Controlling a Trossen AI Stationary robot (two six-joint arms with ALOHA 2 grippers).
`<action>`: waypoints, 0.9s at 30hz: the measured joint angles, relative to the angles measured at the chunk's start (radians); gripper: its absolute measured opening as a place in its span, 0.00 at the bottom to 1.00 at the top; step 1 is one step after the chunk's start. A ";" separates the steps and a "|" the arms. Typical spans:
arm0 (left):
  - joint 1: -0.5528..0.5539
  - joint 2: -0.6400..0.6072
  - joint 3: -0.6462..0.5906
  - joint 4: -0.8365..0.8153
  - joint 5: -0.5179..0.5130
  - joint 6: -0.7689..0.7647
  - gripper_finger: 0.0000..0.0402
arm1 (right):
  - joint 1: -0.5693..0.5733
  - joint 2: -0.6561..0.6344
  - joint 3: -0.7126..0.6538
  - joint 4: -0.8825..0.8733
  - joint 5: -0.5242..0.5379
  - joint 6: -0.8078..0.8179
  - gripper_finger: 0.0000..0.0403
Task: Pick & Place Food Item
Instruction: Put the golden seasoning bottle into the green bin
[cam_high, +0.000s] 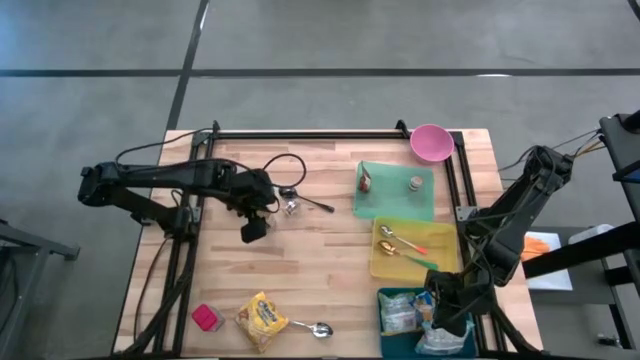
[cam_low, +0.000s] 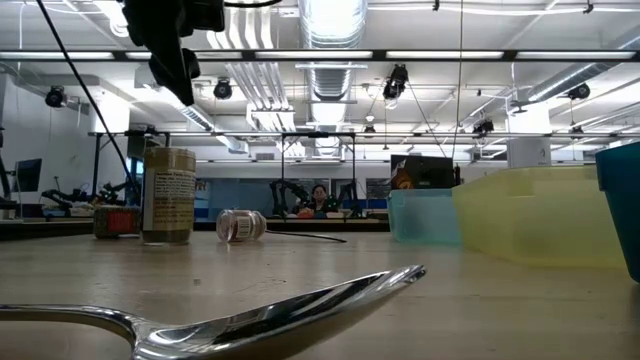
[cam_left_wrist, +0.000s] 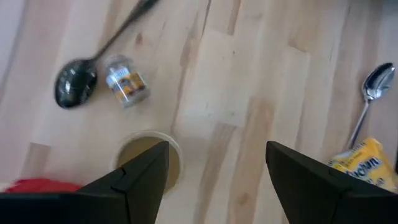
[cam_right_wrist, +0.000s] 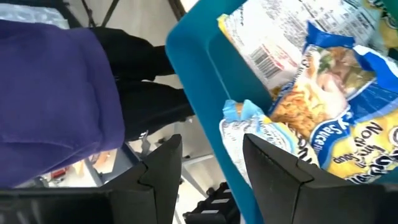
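Left claw (cam_high: 253, 230) hovering above the wooden counter (cam_high: 330, 260), fingers (cam_left_wrist: 146, 168) spread wide, nothing between them. Just beside it, toward the counter's middle, a small jar (cam_high: 291, 208) lying on its side next to a dark spoon (cam_left_wrist: 76, 87). Nearer the front edge: a pink cube (cam_high: 206, 318), a yellow snack bag (cam_high: 261, 320) and a silver spoon (cam_high: 315, 328). Farther right, a green mat (cam_high: 395, 200), a pink bowl (cam_high: 431, 142), a yellow tray (cam_high: 445, 262) with spoons. Right claw (cam_high: 448, 318) reaching down at the teal bin (cam_high: 384, 300), fingers (cam_right_wrist: 273, 165) partly spread around the edge of a blue noodle packet (cam_right_wrist: 329, 99) lying inside; grip impossible to confirm. Purple cloth (cam_right_wrist: 53, 93) beyond the bin wall.
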 joint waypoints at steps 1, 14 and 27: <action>0.003 0.000 0.002 0.000 -0.003 0.011 0.69 | 0.000 0.000 -0.004 0.000 0.000 0.005 0.41; 0.007 0.005 0.001 -0.018 -0.133 -0.009 0.71 | 0.000 0.002 -0.015 0.003 0.021 0.016 0.41; 0.008 0.005 -0.042 -0.027 -0.136 0.040 0.98 | 0.000 0.002 -0.015 0.003 0.039 -0.005 0.41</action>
